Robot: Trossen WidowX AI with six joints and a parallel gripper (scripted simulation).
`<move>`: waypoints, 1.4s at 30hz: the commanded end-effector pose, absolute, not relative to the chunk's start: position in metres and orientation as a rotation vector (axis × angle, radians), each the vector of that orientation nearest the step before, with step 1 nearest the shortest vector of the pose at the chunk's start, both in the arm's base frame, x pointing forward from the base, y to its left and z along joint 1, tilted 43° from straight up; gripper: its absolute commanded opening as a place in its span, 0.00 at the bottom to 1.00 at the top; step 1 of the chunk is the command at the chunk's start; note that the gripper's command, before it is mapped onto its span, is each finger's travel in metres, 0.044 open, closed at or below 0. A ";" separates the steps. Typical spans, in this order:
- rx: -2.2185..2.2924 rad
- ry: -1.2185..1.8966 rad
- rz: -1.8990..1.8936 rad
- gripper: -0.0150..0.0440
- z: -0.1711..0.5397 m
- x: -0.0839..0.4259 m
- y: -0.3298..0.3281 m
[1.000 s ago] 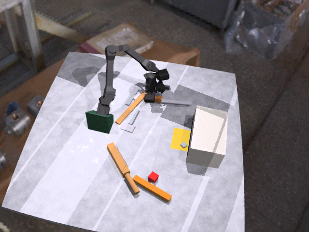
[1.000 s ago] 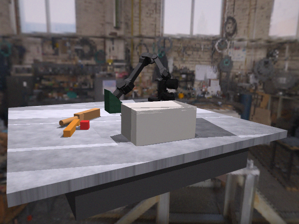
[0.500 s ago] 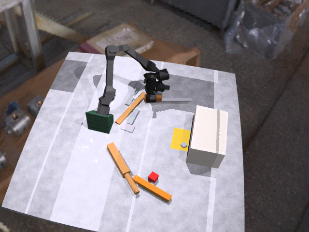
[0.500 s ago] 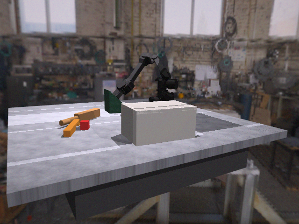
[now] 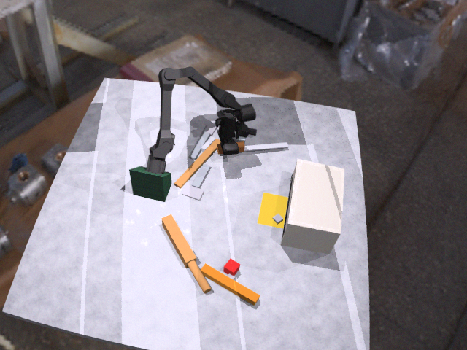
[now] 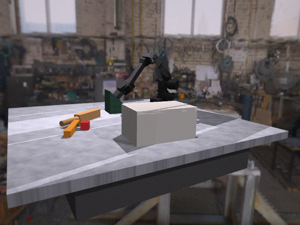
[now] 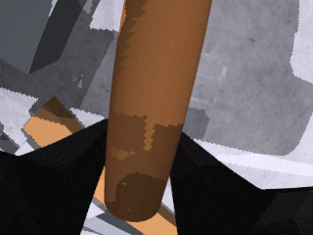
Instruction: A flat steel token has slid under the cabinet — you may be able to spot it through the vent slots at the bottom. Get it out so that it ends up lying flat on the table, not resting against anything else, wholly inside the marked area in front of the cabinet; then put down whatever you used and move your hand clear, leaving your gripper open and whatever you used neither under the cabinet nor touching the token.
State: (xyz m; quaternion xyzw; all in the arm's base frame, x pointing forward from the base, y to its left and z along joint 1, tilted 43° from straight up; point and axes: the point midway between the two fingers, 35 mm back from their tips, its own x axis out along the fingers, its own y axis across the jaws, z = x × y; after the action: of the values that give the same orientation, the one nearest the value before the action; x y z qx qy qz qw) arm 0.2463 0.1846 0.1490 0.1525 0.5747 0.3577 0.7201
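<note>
The steel token (image 5: 278, 218) is a small grey square on the yellow marked area (image 5: 267, 205), near the front of the cream cabinet (image 5: 317, 195) (image 6: 167, 125). It looks flat; a narrow gap seems to show between it and the cabinet. My gripper (image 5: 230, 148) (image 7: 141, 132) is shut on the round orange handle (image 5: 240, 146) (image 7: 158, 59) of a tool. The tool's long thin grey blade (image 5: 268, 147) points toward the right of the table in the top view, clear of cabinet and token. Its height above the table is hard to judge. The cabinet hides the token in the exterior view.
An orange bar (image 5: 195, 165) (image 7: 54, 127) and grey pieces (image 5: 201, 176) lie near my hand. A pale plate (image 5: 193, 193) lies near the green base block (image 5: 149, 184). Toward the front are an orange paddle (image 5: 179, 240), another orange bar (image 5: 230, 284) and a red cube (image 5: 231, 267) (image 6: 85, 125).
</note>
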 end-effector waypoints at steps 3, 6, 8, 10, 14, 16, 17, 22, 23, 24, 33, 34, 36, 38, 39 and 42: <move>0.290 1.234 0.817 0.25 0.151 0.248 0.183; 0.270 1.223 0.832 0.25 0.151 0.248 0.183; 0.257 1.216 0.841 0.25 0.151 0.248 0.183; 0.244 1.209 0.850 0.25 0.151 0.248 0.183; 0.219 1.195 0.869 0.25 0.151 0.248 0.183; 0.206 1.187 0.878 0.25 0.151 0.248 0.183; 0.199 1.184 0.883 0.25 0.151 0.248 0.183; 0.168 1.165 0.905 0.25 0.151 0.248 0.183; 0.161 1.162 0.910 0.25 0.151 0.248 0.183; 0.155 1.158 0.914 0.25 0.151 0.248 0.183; 0.123 1.140 0.935 0.25 0.146 0.249 0.179; 0.122 1.140 0.936 0.25 0.145 0.249 0.178; 0.120 1.139 0.937 0.25 0.143 0.249 0.176; 0.118 1.138 0.938 0.25 0.141 0.249 0.174; 0.117 1.138 0.939 0.25 0.140 0.249 0.173; 0.114 1.137 0.940 0.25 0.138 0.249 0.170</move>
State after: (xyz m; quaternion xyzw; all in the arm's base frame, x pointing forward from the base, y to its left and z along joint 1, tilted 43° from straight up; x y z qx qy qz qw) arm 0.2467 0.1745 0.1395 0.0515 0.5234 0.4271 0.7356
